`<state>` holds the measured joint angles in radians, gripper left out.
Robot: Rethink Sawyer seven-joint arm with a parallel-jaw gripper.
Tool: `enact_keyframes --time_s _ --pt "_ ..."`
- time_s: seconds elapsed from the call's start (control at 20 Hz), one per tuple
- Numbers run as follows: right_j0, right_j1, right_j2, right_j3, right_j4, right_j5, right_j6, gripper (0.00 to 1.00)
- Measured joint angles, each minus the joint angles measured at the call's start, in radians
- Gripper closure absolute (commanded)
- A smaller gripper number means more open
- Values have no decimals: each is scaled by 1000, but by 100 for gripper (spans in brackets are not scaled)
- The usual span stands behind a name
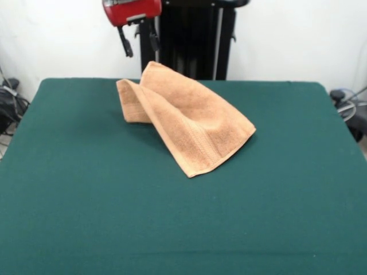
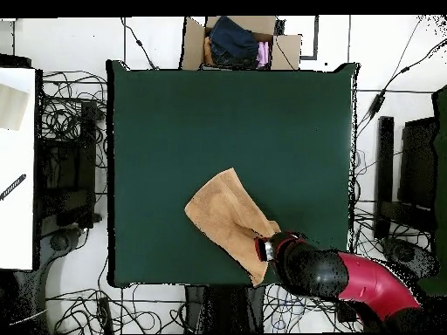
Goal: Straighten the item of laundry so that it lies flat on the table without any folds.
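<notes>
The light orange-tan towel (image 1: 183, 117) lies crumpled on the dark green table (image 1: 86, 189), toward its far side. It is folded over itself, with a raised fold at its far left corner and a band stripe near the front hem. My gripper (image 1: 139, 43) hangs above the towel's far corner, clear of it, open and empty. In the overhead view the towel (image 2: 229, 218) lies near the table's (image 2: 227, 122) bottom edge, and the gripper (image 2: 266, 249) is over its lower right corner.
The black pedestal (image 1: 195, 40) stands behind the table. A cardboard box with clothes (image 2: 240, 42) sits beyond the table's top edge in the overhead view. Cables and equipment (image 2: 65, 174) surround the table on the floor.
</notes>
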<state>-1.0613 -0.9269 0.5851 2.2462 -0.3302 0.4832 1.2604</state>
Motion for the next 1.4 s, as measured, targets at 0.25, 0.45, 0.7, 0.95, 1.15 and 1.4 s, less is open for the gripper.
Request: enact_keyframes --time_s 0.25,0.45,0.7,0.95,1.15,1.4 --pt "35 1 -30 -27 -7 107 0 0" --pt "74 -1 -45 -52 -19 312 0 0" --pt "77 -1 -45 -54 -21 396 0 0" --pt "76 -1 -45 -61 -31 405 0 0" --pt "75 4 -45 -64 -31 405 0 0" --pt "72 26 -45 -65 -46 405 0 0"
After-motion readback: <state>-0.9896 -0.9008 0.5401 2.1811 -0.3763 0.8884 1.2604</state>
